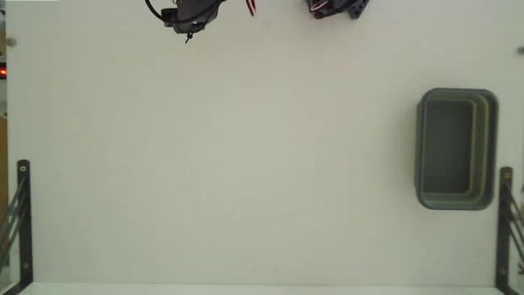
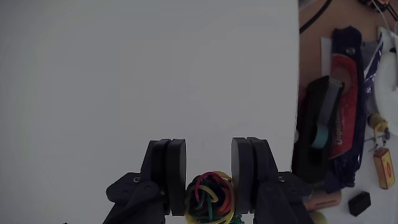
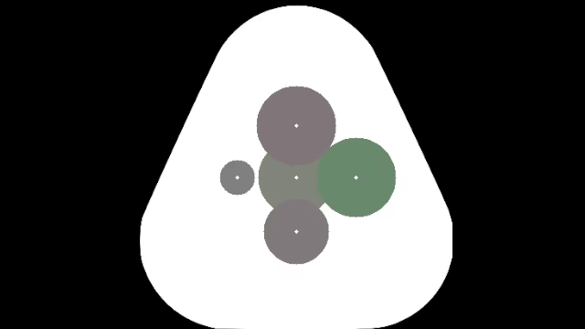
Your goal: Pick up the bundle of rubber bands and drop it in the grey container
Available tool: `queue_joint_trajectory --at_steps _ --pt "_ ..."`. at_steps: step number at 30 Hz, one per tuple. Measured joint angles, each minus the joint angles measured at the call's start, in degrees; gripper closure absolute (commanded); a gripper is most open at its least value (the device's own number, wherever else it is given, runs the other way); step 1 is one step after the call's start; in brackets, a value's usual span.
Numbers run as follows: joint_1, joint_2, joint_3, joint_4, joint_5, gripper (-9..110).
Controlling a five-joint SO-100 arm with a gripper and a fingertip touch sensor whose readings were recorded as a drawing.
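Between the end effector [image 2: 209, 165] fingers, the bundle of rubber bands [image 2: 210, 198] sits clamped mid-clump; it appears light, soft, springy, and prone to slipping.

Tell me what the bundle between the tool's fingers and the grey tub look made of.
Small multicoloured bundle of looped bands: likely rubber, thin glossy loops in yellow, red and green. Rectangular grey-green tub: probably matte moulded plastic, with rounded corners and a thick, even rim.
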Motion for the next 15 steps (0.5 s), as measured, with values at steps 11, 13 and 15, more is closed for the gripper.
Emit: queue_joint_trajectory --at_steps 11,13,15 --pt "0.0 -3.4 -11.4 7.8 0.0 59" --pt "0.0 -4.2 -13.7 9.3 0.0 59" --pt "0.0 -5.1 -15.8 11.3 0.0 59"
